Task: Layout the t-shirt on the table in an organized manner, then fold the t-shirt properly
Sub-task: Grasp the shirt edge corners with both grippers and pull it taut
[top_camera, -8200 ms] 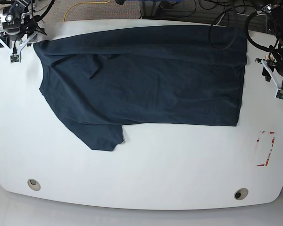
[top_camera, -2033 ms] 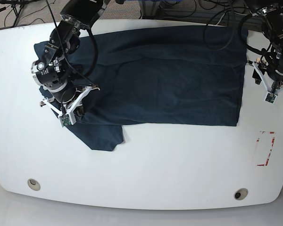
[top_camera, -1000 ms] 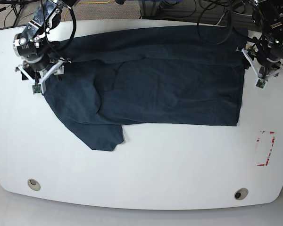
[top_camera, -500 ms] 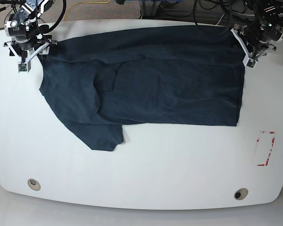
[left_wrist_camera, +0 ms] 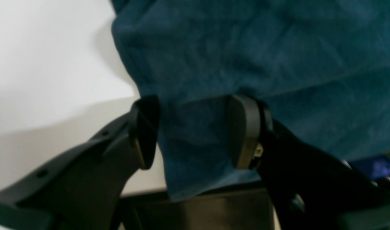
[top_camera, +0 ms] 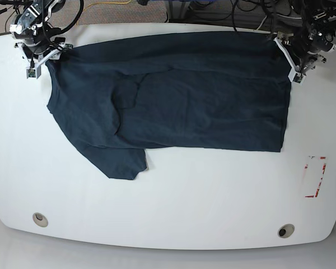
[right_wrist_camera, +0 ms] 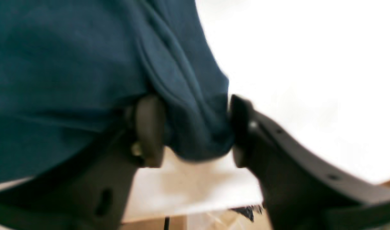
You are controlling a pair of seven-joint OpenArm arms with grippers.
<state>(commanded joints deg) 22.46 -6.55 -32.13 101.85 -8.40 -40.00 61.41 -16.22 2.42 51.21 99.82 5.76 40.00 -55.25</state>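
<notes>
The dark blue t-shirt (top_camera: 179, 95) lies spread across the far half of the white table (top_camera: 173, 202), its long top edge running along the back rim and one sleeve (top_camera: 120, 162) sticking out toward the front on the base view's left. A few soft folds bunch near the middle of the cloth. The left gripper (top_camera: 297, 61) sits at the far corner on the base view's right; in its wrist view the two black fingers (left_wrist_camera: 242, 131) stand a little apart with a flap of the shirt's edge between them. The right gripper (top_camera: 39, 56) is at the opposite far corner, and its fingers (right_wrist_camera: 148, 131) likewise bracket a rolled fold of cloth (right_wrist_camera: 195, 127), which fills the gap between them. A red-and-white tape rectangle (top_camera: 315, 176) and two round grey holes (top_camera: 286, 230) mark the bare near side.
</notes>
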